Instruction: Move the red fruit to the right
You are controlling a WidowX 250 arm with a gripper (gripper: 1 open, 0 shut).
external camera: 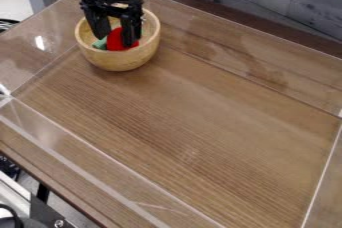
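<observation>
The small bright red rounded toy fruit [119, 39] sits in the round pale wooden bowl [138, 56], near the far-left corner of the wooden worktop [201, 122]. The black gripper [115, 32] points down with its 2 fingers spread astride the fruit. Centre the fingers on it, avoid the bowl rim, then pinch firmly.

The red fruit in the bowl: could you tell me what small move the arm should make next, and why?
Probably close the end effector on the red fruit: its open fingers already straddle the fruit inside the bowl, and nothing is gripped yet.
</observation>
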